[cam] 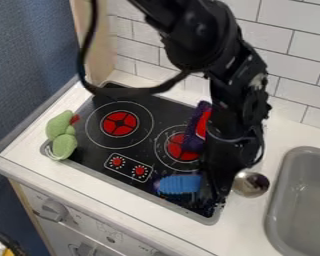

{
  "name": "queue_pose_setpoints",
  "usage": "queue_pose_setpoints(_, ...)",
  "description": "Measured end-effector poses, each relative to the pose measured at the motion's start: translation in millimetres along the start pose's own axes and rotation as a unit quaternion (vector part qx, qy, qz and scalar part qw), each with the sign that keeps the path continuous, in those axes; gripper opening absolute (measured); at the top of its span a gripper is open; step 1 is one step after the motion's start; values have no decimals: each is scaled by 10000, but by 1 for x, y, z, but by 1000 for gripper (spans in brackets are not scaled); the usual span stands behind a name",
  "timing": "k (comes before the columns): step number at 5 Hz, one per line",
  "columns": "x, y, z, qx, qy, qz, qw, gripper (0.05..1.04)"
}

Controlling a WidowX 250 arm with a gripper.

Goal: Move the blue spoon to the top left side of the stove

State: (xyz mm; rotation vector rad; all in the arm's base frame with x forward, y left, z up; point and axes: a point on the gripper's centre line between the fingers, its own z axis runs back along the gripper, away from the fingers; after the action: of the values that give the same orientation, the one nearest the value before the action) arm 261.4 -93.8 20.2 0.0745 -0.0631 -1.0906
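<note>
And here's the gripper [213,196], right down low at the stove's [89,166] sink-side edge, with the blue spoon [179,184] crossing right where it hangs! The handle pokes out on the stove side of it, over the black top near the front edge, and the bowl [251,183] shows on the other side, over the white table [251,226], between the gripper and the grey sink [306,200]. Is the gripper spread or pinched together on the spoon? Can't tell from here, the arm's own dark bulk hides that spot, and the middle of the spoon with it.

What a spoon, though: bright blue handle, chunky, ribbed all along, and then that round, shiny, silvery metal bowl, catching the light!

Up behind the gripper, tucked in beside the arm, there's a purple and red thing [197,126], partly over the nearer red burner [179,147]. The other red burner [119,123] sits farther off from the gripper, and way over at the stove's far side edge, well apart from the gripper, a green plush toy [62,135] lies across the rim.
</note>
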Motion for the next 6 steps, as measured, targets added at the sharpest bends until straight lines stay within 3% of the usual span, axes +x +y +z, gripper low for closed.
queue_pose_setpoints(1, -14, 15, 18, 202, 118, 234, 9995, 362)
queue_pose_setpoints(3, -61, 80, 43, 538, 118, 363, 9978, 362)
queue_pose_setpoints(4, -80, 113, 41, 650, 223, 445, 9966, 362)
queue_pose_setpoints(5, -92, 139, 31, 682, 482, 319, 9960, 362)
queue_pose_setpoints(6, -105, 160, 23, 589, 628, -150, 9962, 361)
